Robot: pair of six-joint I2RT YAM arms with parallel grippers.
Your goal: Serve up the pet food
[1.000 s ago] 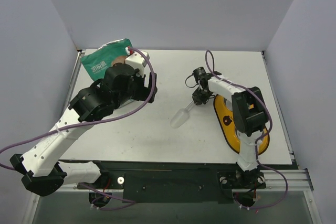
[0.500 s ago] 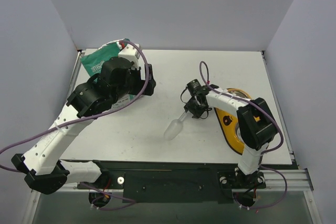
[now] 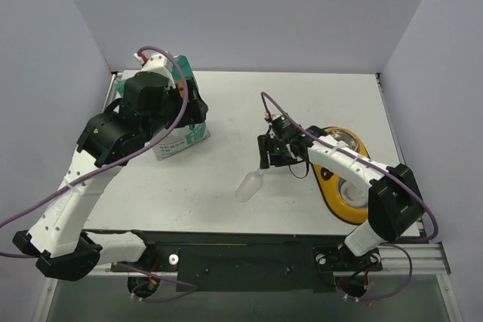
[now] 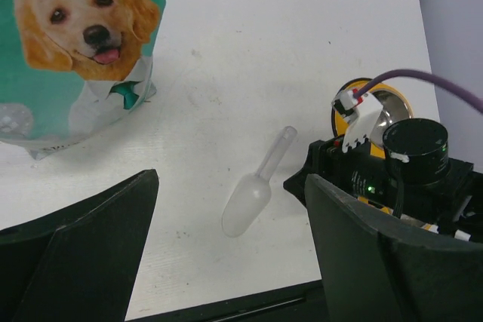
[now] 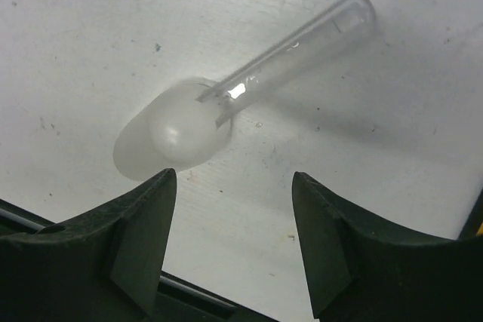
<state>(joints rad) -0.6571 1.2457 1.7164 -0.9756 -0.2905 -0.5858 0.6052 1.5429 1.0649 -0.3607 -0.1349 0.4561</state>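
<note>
The pet food itself does not show in any view. A clear plastic scoop [image 3: 249, 183] [image 5: 185, 132] [image 4: 247, 201] lies empty on the white table, handle pointing to the far right. My right gripper [image 3: 270, 153] [image 5: 234, 179] hovers just above its handle end, open, with nothing between the fingers. The teal bag with a dog picture [image 3: 179, 133] [image 4: 75, 35] rests at the far left. My left gripper [image 4: 232, 179] is held above the table beside the bag, wide open and empty.
A yellow feeder stand [image 3: 338, 190] with a shiny metal bowl [image 3: 344, 139] [image 4: 386, 105] sits at the right, partly under the right arm. Grey walls enclose the table on three sides. The table's near edge [image 4: 226, 311] lies close below the scoop.
The right gripper opened and let go of the scoop, which now lies on the table; the gripper rose. The left arm drew back and left, uncovering the bag.
</note>
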